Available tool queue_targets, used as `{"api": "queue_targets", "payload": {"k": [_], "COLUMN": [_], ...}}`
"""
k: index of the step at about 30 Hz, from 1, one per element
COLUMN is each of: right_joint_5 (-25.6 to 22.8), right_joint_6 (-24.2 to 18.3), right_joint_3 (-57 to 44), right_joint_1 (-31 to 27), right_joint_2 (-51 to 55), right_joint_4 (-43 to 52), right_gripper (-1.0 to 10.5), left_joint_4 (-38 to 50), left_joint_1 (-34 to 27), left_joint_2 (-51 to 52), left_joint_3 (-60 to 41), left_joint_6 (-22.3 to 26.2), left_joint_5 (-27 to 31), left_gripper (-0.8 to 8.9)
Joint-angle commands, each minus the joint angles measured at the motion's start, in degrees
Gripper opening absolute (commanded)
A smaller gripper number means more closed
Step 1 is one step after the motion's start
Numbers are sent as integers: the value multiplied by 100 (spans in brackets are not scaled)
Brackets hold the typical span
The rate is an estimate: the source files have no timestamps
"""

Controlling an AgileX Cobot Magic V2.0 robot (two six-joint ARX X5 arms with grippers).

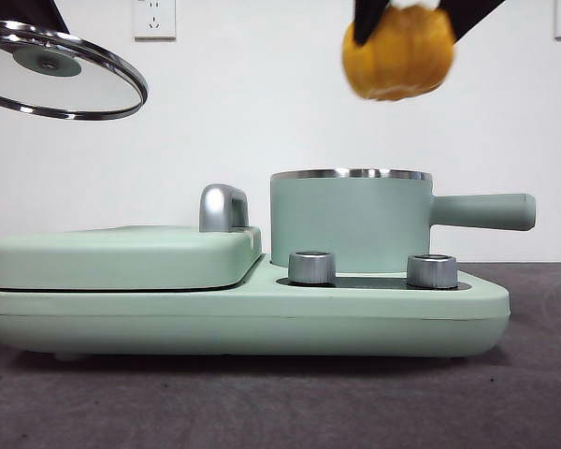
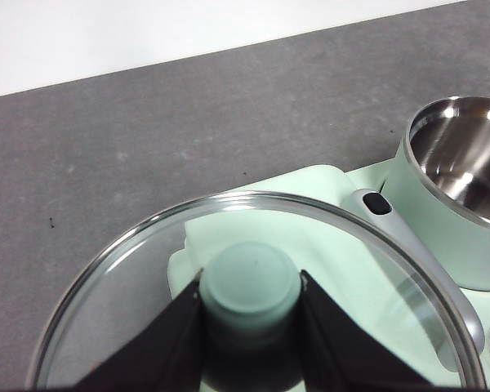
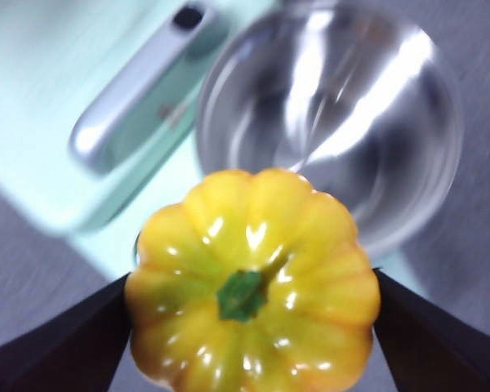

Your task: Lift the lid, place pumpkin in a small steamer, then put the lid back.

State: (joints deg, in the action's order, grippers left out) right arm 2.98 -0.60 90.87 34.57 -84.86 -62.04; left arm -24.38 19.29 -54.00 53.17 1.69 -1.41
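So the left gripper (image 2: 251, 327) is clamped on the mint-green knob of the glass lid (image 1: 61, 73), holding it high and off to the left above the griddle cover (image 1: 122, 257). That makes sense, since it keeps the small steamer (image 1: 353, 220) uncovered and out of the other arm's way. The right gripper (image 3: 253, 327) has its jaws pinching the pumpkin (image 1: 398, 51) by its sides, stem up, hanging in the air above the steamer's open mouth, slightly toward the handle side. The steamer sits empty on the appliance base (image 1: 243, 318). I'd say the pumpkin needs centring before it's lowered in, though the fit looks roomy.
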Motion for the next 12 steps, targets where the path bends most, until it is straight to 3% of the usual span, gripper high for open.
{"api": "queue_targets", "payload": {"k": [1, 12], "right_joint_5": [-7, -11], "right_joint_6": [-260, -570], "right_joint_3": [197, 275], "right_joint_1": [-44, -267], "right_joint_2": [-374, -1388], "right_joint_4": [372, 1344], "right_gripper": [385, 386], "left_joint_4": [170, 170], "left_joint_1": [17, 15], "left_joint_2": [7, 7], "left_joint_3": [87, 87], "left_joint_6": [-48, -48], "left_joint_5": [-4, -4], "left_gripper": [10, 10]}}
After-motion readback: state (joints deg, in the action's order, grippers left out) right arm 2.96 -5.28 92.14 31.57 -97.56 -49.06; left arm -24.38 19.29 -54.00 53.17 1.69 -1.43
